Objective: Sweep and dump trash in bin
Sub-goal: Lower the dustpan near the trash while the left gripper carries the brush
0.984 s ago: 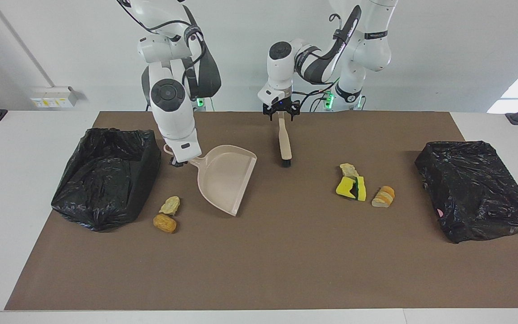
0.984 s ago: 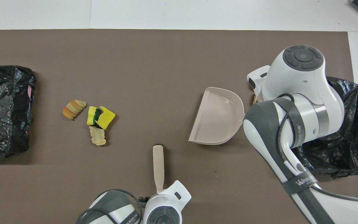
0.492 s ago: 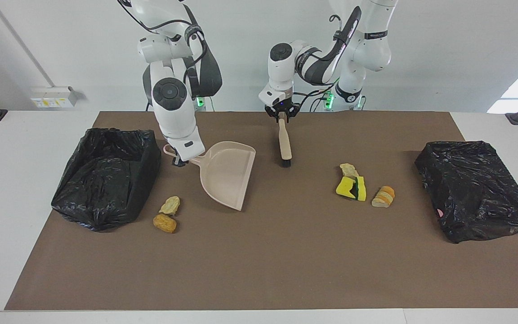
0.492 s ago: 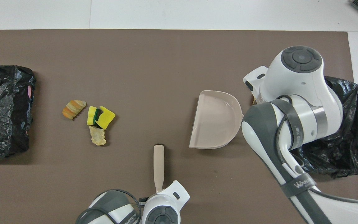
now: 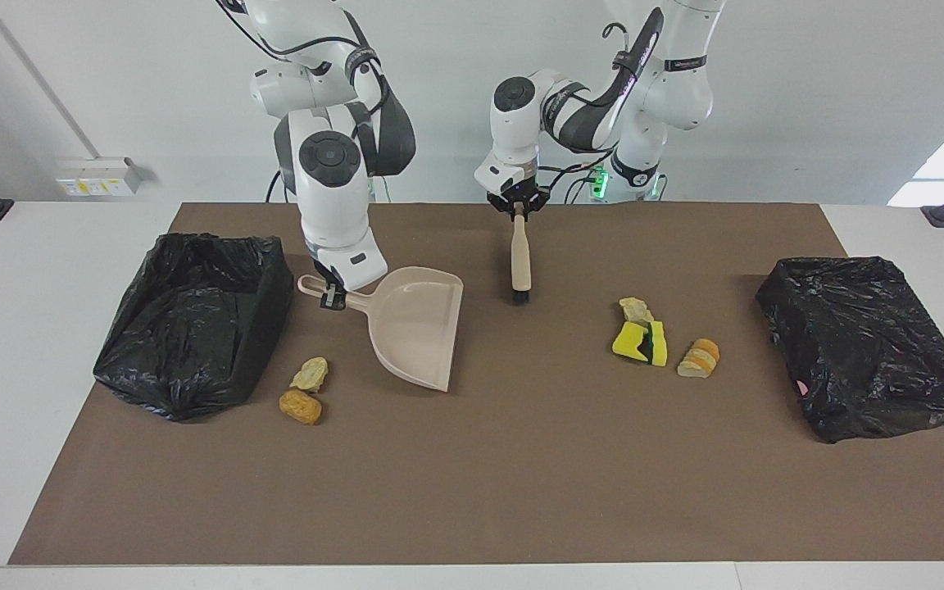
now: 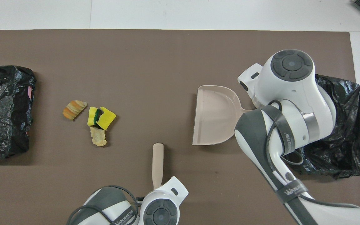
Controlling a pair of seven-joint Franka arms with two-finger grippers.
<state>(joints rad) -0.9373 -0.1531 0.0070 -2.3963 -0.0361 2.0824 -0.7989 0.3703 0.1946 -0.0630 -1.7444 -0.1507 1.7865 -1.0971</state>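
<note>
My right gripper is shut on the handle of the beige dustpan, which lies beside the open black-bagged bin at the right arm's end. A pale wad and an orange-brown lump of trash lie between bin and dustpan, farther from the robots. My left gripper is shut on the handle end of the beige brush, bristles down on the mat. More trash sits toward the left arm's end: a wad, a yellow-green sponge and a bread piece.
A second black-bagged bin stands at the left arm's end of the brown mat. In the overhead view the right arm's wrist covers the dustpan handle and part of the bin.
The left gripper's fingers closed on the brush handle. The right arm swung the dustpan, turning its mouth more toward the left arm's end.
</note>
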